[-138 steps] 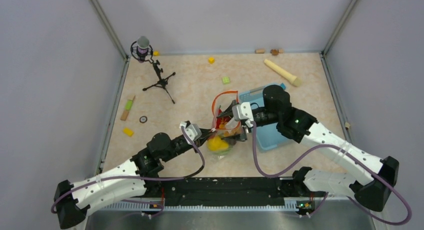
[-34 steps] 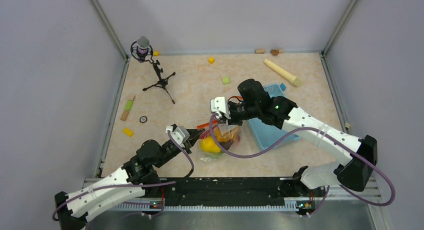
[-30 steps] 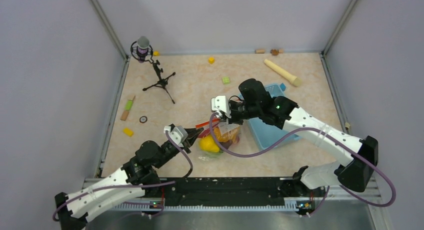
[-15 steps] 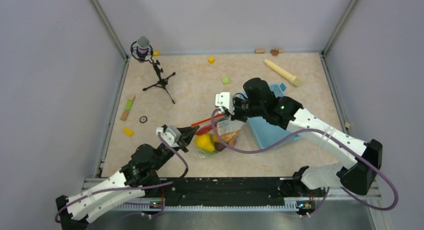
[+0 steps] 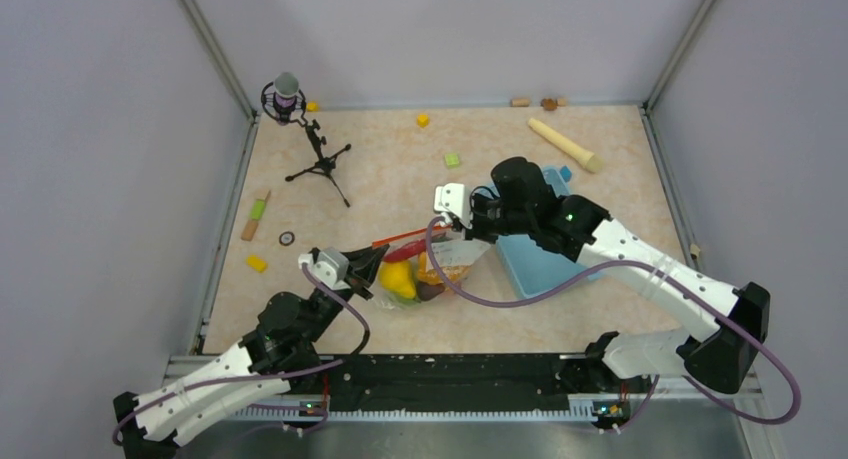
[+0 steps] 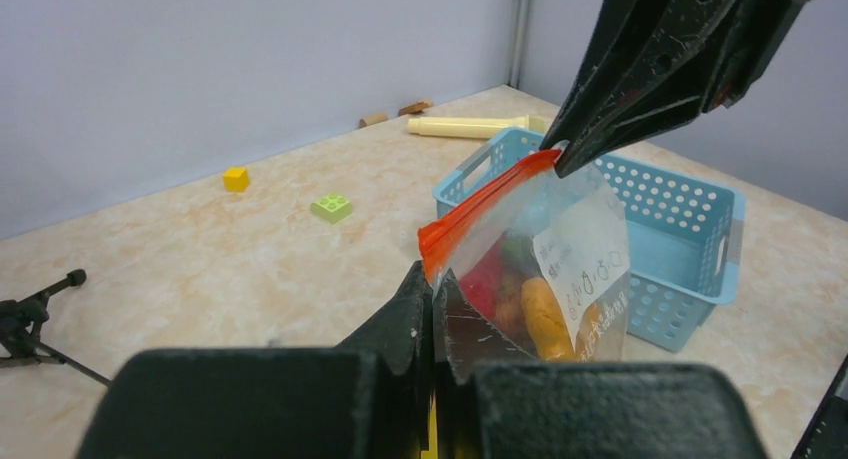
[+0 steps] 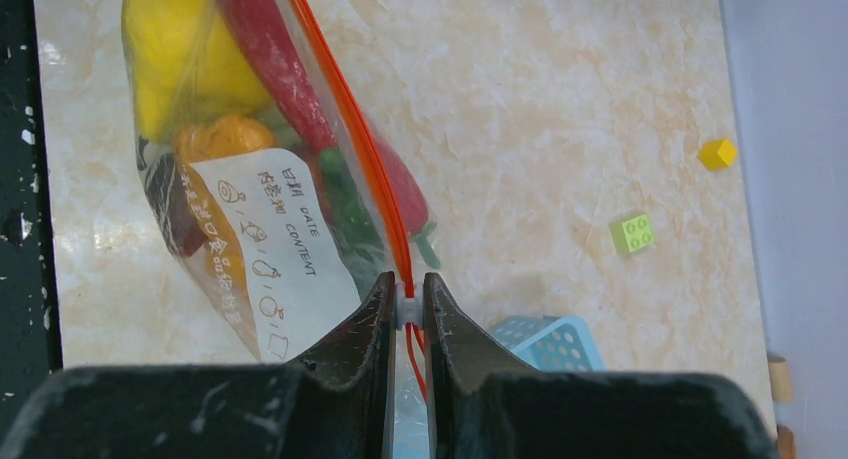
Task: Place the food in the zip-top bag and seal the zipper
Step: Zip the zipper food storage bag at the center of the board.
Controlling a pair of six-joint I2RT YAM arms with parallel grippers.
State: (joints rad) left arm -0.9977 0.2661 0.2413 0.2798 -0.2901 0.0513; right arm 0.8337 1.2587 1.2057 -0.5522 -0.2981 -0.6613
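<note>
— What is the left gripper (image 6: pixel 433 284) doing?
— Its jaws are pinched tight on one end of the zipper (image 6: pixel 490 194), right at the corner of the zip-top bag (image 6: pixel 575 264).

— And the right gripper (image 7: pixel 405 301)?
— It is clamped on the far end of the same strip. Its fingertips squeeze the small white slider (image 7: pixel 407 309).

— So the strip runs between them?
— Yes, it is stretched taut from one gripper to the other. In the right wrist view it reads as a single thin orange line.

— Where is the food?
— Inside the bag, which hangs below the strip. A yellow lemon (image 7: pixel 170 59) sits at the left gripper's end and a long red chili (image 7: pixel 270 69) lies along the zipper. An orange piece (image 7: pixel 225 139) shows beside the white label. Whether the bag's bottom touches the table (image 5: pixel 380 179), I cannot tell.

— What is nearby?
— The light-blue basket (image 6: pixel 690 229) stands just beyond the bag, under the right arm. A green cube (image 6: pixel 331 208) lies farther back on the table.
</note>
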